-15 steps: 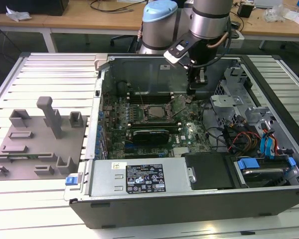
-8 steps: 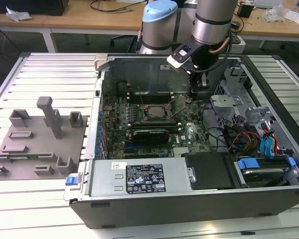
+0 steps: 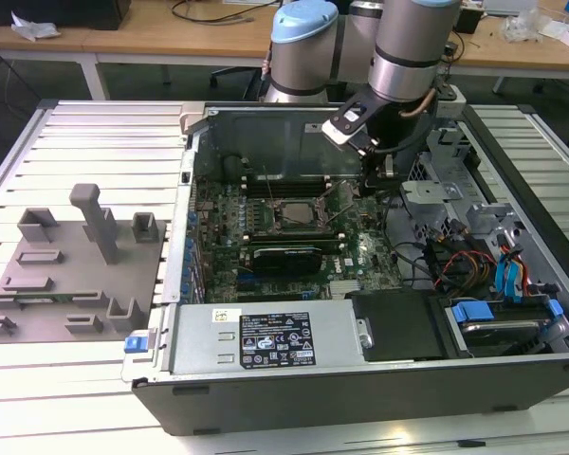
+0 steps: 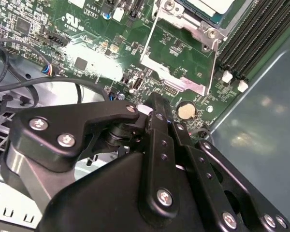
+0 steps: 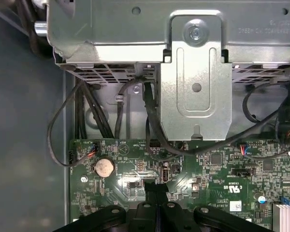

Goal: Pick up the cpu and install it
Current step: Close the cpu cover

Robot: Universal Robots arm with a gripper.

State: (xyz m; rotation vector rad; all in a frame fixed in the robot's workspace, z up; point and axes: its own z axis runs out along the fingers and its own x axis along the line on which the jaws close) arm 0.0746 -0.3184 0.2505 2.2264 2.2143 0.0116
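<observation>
Open computer case [image 3: 360, 403] with the arm [image 3: 408, 47] reaching in near its far wall. The gripper [image 5: 156, 187] hangs low over the green motherboard [image 5: 217, 169], near a round coin cell [image 5: 104, 167]. Its black fingers [image 4: 157, 125] lie pressed together, with nothing visible between them. The cpu [image 4: 210, 5] sits in the socket, apart from the gripper, its pale top cut off by the edge of the second wrist view. The metal frame [image 4: 176, 60] stands swung open beside it. In the exterior view the fingertips show below the wrist.

Exterior view high above the open case [image 3: 266, 403]; both wrist views close over the same coin cell [image 4: 185, 111] [image 5: 104, 167].
</observation>
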